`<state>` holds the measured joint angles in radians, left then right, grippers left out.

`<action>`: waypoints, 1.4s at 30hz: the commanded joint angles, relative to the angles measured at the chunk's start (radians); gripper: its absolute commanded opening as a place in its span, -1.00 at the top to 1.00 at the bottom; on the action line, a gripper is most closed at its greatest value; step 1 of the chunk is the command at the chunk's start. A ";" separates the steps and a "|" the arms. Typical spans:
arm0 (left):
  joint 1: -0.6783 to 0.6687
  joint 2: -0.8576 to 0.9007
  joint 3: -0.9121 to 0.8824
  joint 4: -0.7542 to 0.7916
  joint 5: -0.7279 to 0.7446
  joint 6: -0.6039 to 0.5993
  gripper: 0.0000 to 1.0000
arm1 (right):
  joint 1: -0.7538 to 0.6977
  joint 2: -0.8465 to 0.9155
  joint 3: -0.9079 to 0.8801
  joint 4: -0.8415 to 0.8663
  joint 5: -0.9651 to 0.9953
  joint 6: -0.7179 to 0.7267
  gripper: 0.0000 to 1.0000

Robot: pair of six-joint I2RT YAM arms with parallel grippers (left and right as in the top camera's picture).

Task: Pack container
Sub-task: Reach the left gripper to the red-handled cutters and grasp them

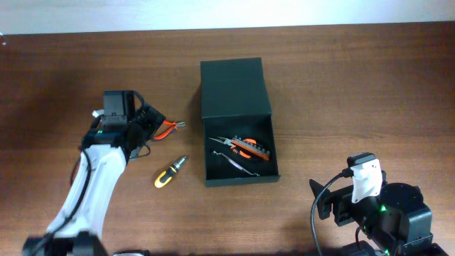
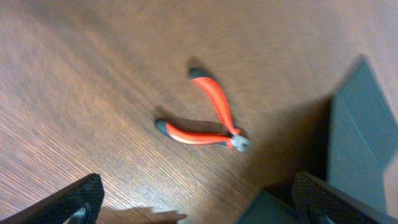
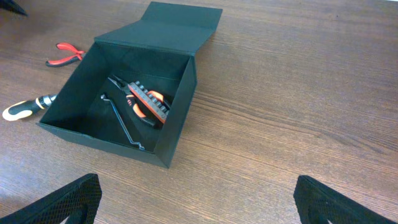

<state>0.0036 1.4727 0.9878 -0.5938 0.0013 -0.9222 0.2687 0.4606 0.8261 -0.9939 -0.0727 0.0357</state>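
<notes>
My right hand (image 3: 199,202) hangs at the near edge of the table (image 1: 355,71), its fingers spread as wide as they go with nothing between them. Just ahead of it stands the container (image 3: 182,109), a dark box with its flap lid folded back flat on the wood behind it. On its floor lie a pair of orange-handled pliers with an orange-red ribbed piece across them (image 3: 148,102) and, beside them, a thin silver bent rod (image 3: 121,121). Past the box's left wall a screwdriver (image 3: 25,107) with a yellow and black handle lies on the bare table. A little farther on are red-handled cutters (image 2: 214,102), handles splayed and jaws pointing toward the box. My left hand (image 2: 199,205) hovers over those cutters, fingers fully apart and gripping nothing. I cannot tell from its blurred wrist picture how high above them it sits. A corner of the box shows at the right of that same view.
</notes>
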 commanded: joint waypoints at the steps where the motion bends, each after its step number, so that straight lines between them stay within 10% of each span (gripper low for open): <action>1: 0.006 0.068 0.032 0.003 -0.014 -0.219 -0.99 | -0.008 -0.008 -0.003 0.003 -0.006 0.010 -0.98; 28: 0.001 0.401 0.282 -0.211 0.092 -0.496 -1.00 | -0.008 -0.008 -0.003 0.003 -0.006 0.010 -0.98; 42: -0.003 0.500 0.283 -0.206 0.153 -0.533 -0.66 | -0.008 -0.008 -0.003 0.003 -0.006 0.010 -0.98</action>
<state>0.0032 1.9396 1.2572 -0.8001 0.1249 -1.4284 0.2687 0.4606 0.8261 -0.9939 -0.0727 0.0448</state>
